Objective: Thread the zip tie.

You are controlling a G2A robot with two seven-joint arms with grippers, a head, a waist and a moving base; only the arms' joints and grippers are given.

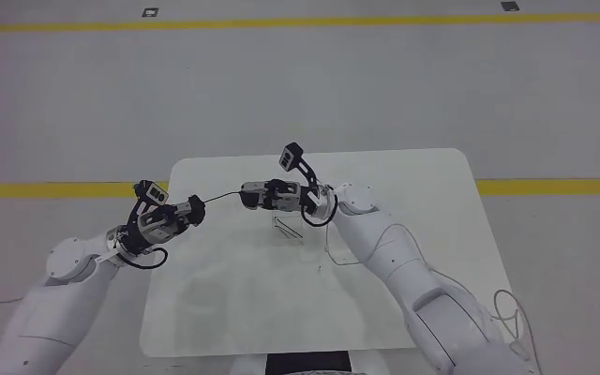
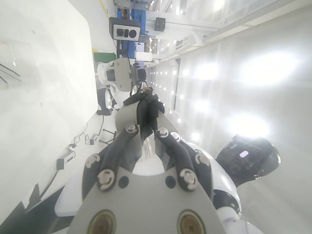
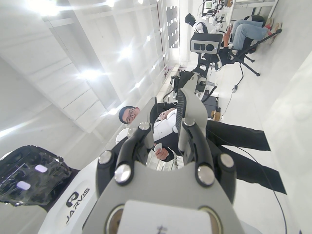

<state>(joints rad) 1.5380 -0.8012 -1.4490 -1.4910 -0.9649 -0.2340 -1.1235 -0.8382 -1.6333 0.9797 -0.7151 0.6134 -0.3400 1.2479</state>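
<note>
A thin black zip tie [image 1: 222, 196] stretches in the air between my two grippers, above the white table's [image 1: 422, 187] far left part. My left gripper [image 1: 197, 208] is shut on one end of it; in the left wrist view only the black finger pads of that gripper [image 2: 146, 101] show, closed together, and the tie cannot be made out. The tie's other end reaches my right gripper [image 1: 246, 195]. In the right wrist view that gripper [image 3: 168, 94] has a visible gap between its fingers, and I cannot make out the tie there.
A few spare zip ties [image 1: 289, 228] lie on the table just below the right gripper. The table's left edge [image 1: 169, 216] runs under the left gripper. A white cable [image 1: 330, 246] trails along the right forearm.
</note>
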